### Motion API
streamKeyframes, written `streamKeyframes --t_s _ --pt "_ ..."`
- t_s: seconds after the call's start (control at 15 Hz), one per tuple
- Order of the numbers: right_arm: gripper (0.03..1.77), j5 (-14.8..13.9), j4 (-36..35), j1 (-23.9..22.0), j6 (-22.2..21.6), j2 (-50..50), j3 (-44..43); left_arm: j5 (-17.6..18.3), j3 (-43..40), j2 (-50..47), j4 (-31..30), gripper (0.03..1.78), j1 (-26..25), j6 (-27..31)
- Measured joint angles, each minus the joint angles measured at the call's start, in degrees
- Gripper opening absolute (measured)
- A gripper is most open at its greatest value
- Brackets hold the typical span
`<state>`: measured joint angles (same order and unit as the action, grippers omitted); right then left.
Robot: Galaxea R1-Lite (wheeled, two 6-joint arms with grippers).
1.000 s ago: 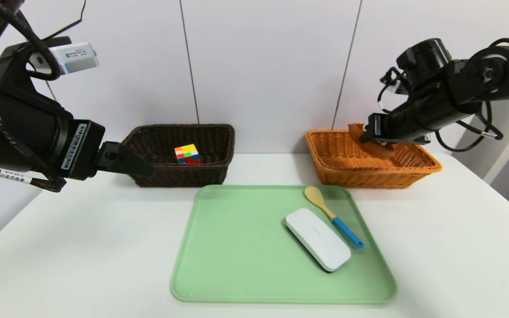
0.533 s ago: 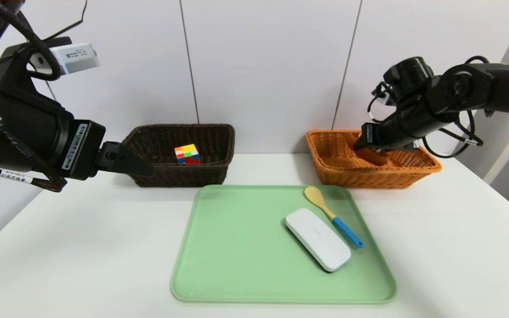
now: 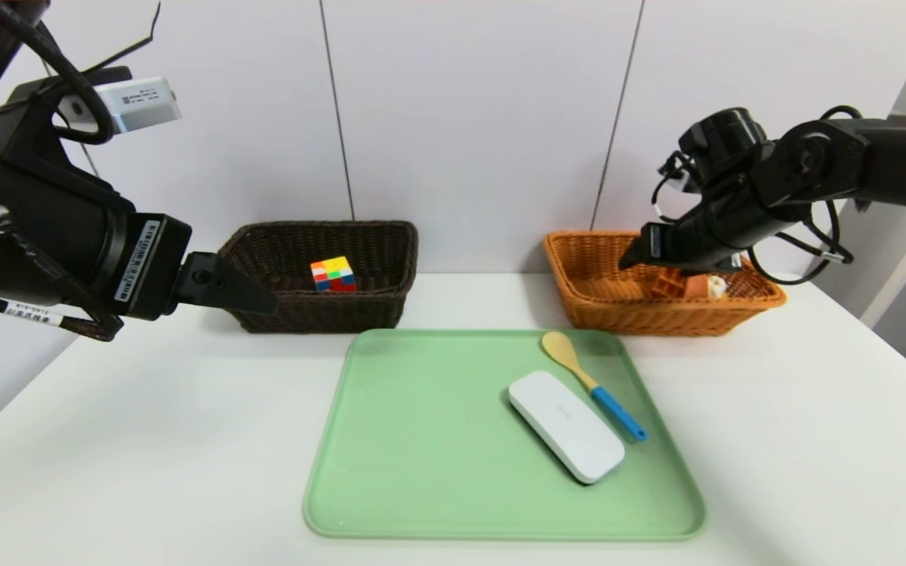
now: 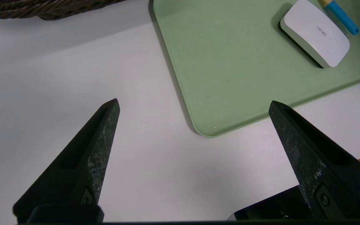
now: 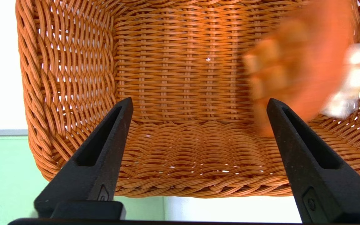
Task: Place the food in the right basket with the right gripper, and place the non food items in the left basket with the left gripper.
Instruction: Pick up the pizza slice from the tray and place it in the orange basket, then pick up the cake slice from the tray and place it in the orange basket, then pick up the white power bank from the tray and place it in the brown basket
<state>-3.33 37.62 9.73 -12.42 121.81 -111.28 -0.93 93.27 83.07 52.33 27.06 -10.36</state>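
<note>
White tabletop, pale wall behind: my right gripper hangs over the orange basket, fingers spread wide and empty, with the waffle lying in the basket just beneath it. My left gripper hovers wide open beside the dark basket holding a puzzle cube. Between the grippers, on the green tray, lie a white case and a spoon.
</note>
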Motion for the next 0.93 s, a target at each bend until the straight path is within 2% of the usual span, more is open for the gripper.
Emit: streamKeyframes --t_s 0.27,0.47,0.93 --pt "1.58 0.83 1.13 0.02 0.07 -1.57 -0.05 0.00 -0.13 -0.02 0.00 1.69 0.00 -0.11" --pt "1.62 3.22 3.06 0.16 0.07 -4.85 -0.16 0.05 -0.27 0.00 0.01 1.69 0.00 -0.18" --pt "1.67 5.11 13.56 2.95 -0.15 -16.65 0.26 0.13 -0.55 -0.88 0.28 1.69 0.00 -0.38"
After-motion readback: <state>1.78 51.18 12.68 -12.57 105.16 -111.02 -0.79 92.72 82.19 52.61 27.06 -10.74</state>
